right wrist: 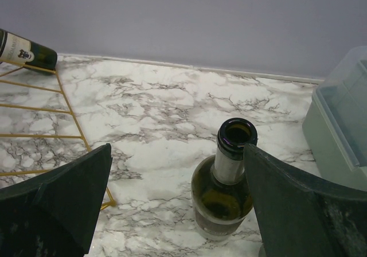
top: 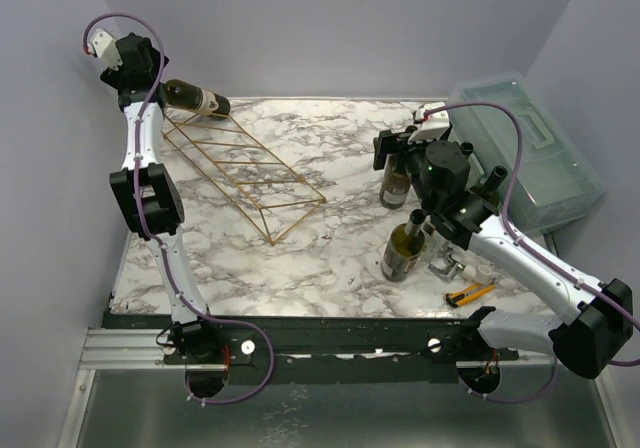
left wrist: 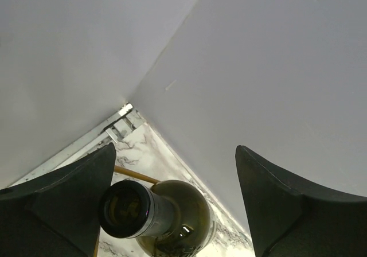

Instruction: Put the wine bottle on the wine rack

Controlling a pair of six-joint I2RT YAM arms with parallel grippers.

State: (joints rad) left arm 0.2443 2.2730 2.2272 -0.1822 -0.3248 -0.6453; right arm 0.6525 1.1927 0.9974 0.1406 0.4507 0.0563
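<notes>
A dark green wine bottle (top: pixel 197 97) lies at the far upper end of the gold wire wine rack (top: pixel 245 173). My left gripper (top: pixel 148 76) is open just behind its neck. In the left wrist view the bottle's mouth (left wrist: pixel 126 209) sits between the spread fingers, close to the left finger (left wrist: pixel 69 199). A second bottle (top: pixel 397 183) stands upright under my right gripper (top: pixel 397 145), which is open. In the right wrist view this bottle (right wrist: pixel 225 182) stands beside the right finger (right wrist: pixel 304 211). A third bottle (top: pixel 403 252) stands nearer the front.
A translucent lidded plastic box (top: pixel 530 153) sits at the far right and shows in the right wrist view (right wrist: pixel 344 125). A metal clamp (top: pixel 450 264) and a yellow utility knife (top: pixel 470 292) lie near the front right. Grey walls close in the left and back.
</notes>
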